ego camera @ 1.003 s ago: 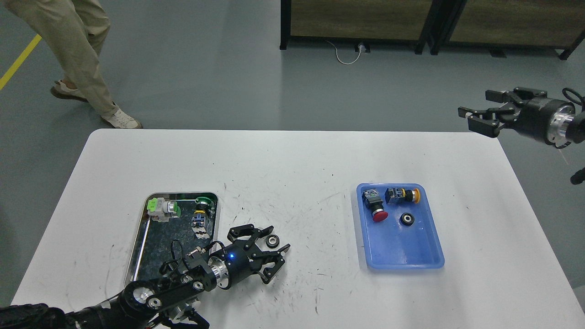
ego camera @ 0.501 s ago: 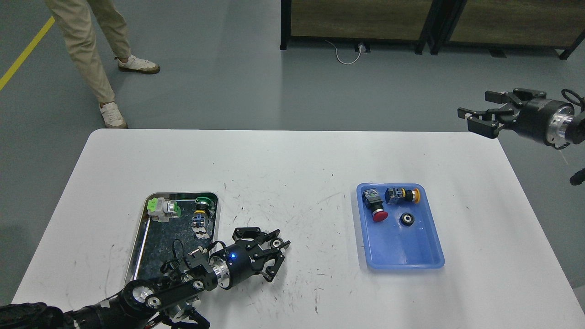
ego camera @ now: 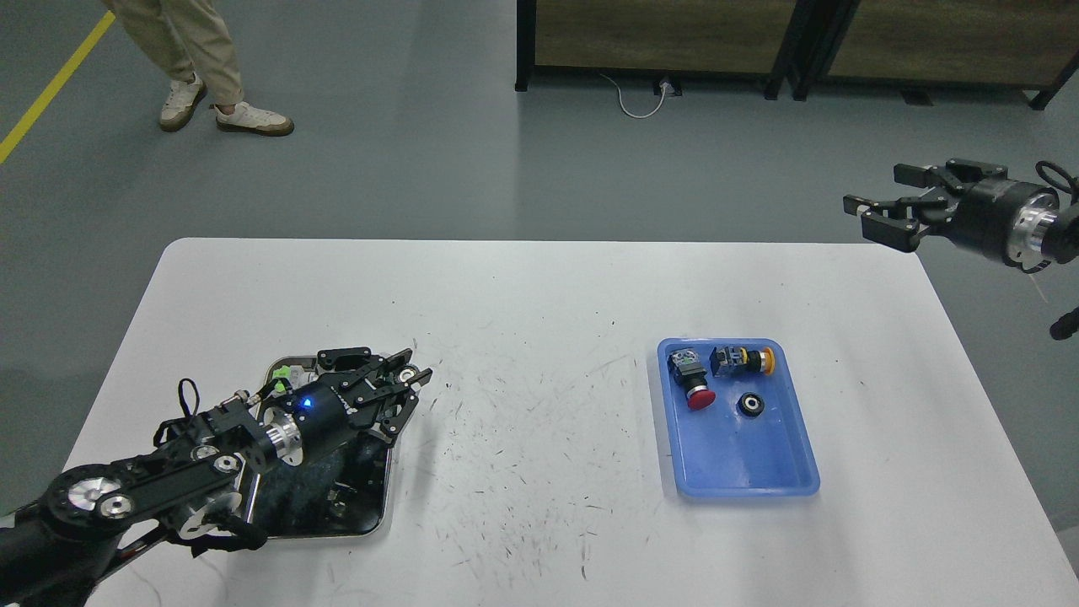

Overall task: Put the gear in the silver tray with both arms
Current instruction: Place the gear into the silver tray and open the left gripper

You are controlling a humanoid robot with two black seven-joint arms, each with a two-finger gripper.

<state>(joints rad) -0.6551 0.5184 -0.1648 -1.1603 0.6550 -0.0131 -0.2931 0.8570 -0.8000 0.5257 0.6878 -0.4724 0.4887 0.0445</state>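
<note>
Left arm (ego camera: pixel 169 472) swung over silver tray (ego camera: pixel 371 523), fingers (ego camera: pixel 396 379) pinching gear (ego camera: pixel 407 374), right fingers (ego camera: pixel 885 215) spread

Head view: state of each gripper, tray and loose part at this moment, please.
left gripper: raised over the silver tray, closed on a small gear.
right gripper: open, empty, held off the table's right edge.
silver tray: flat on table, largely hidden by the left arm.
blue tray: holds a red button, yellow button and black gear.
</note>
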